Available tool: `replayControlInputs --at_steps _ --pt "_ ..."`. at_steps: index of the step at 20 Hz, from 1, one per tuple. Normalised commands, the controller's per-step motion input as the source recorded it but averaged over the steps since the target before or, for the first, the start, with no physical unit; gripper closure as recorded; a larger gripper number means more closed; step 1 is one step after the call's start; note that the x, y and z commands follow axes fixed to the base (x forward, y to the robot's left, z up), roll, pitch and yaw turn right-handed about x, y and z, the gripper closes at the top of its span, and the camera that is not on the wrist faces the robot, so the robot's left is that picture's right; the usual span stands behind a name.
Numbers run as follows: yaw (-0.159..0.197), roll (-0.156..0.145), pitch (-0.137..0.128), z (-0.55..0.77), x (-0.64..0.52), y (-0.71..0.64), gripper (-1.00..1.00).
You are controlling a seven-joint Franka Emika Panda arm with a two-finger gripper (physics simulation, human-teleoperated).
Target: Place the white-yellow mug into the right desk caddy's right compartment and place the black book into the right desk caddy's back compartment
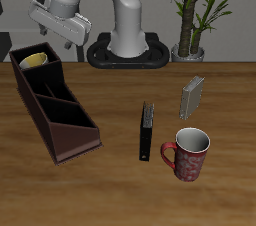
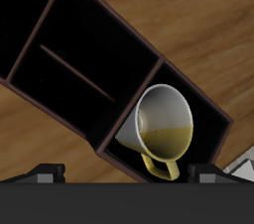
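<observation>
Already the white-yellow mug [image 2: 159,127] lay tilted in the right desk caddy's [image 1: 70,135] back compartment [image 1: 36,62]. Black book [image 1: 147,132] stood upright on the table [image 1: 120,185]: thin, stiff, light, probably best pinched across its edges. Fingers [image 1: 62,32] empty, seemingly apart; tips barely showed in the wrist view.

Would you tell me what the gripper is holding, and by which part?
Nothing: the gripper hangs open above the right desk caddy, with the white-yellow mug lying free inside it.
</observation>
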Motion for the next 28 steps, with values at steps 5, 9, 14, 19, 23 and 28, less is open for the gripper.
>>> replayControlInputs --at_steps 5,9,14,19,23,28 --pt "0.176 -0.032 -0.053 0.35 0.2 0.48 -1.0" --pt "0.096 0.006 -0.033 0.18 0.18 0.38 -1.0" --pt "0.068 0.034 -0.026 0.19 0.22 0.46 -1.0" --pt "0.058 0.0 -0.014 0.12 0.26 0.36 -1.0" --pt "0.067 -0.014 -0.025 0.11 0.32 0.32 -1.0" --pt "0.05 -0.017 -0.017 0.09 0.36 0.38 -1.0"
